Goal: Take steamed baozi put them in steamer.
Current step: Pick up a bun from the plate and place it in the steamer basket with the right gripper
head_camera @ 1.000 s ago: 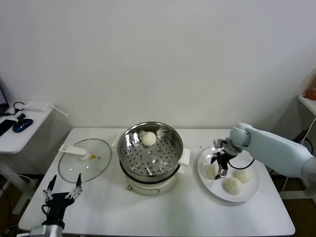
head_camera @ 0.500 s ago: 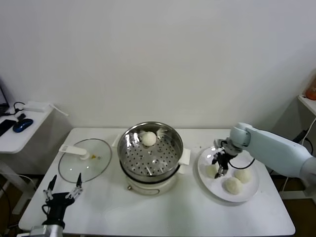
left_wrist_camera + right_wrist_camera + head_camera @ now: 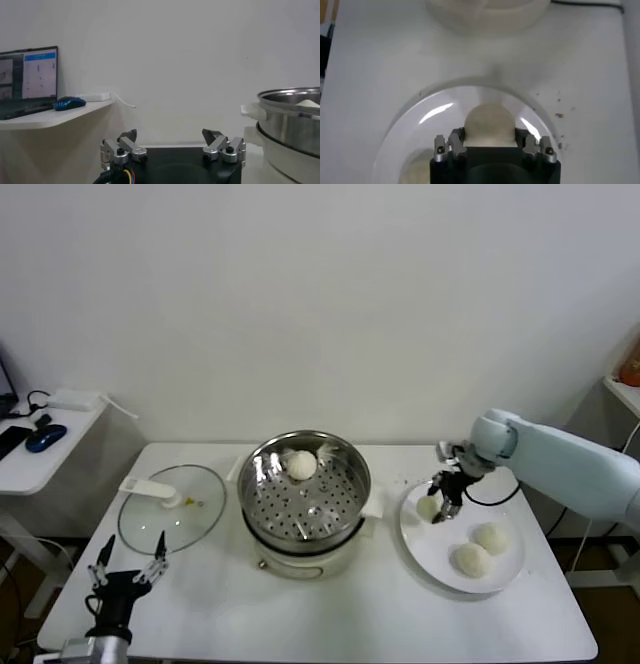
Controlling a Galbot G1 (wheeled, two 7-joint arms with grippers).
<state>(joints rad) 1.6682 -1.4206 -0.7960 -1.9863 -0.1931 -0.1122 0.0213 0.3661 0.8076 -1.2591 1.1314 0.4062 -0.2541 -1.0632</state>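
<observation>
Steamed baozi (image 3: 428, 508) in right gripper's (image 3: 437, 510) clamped jaws above white table (image 3: 330, 609), left gripper's (image 3: 128, 567) jaws wide

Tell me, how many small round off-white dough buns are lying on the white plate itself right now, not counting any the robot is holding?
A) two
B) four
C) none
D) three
A: two off-white buns lie on the white plate, a third bun is clamped in the right gripper above the plate's edge, and a fourth already sits in the shiny steel steamer.
</observation>
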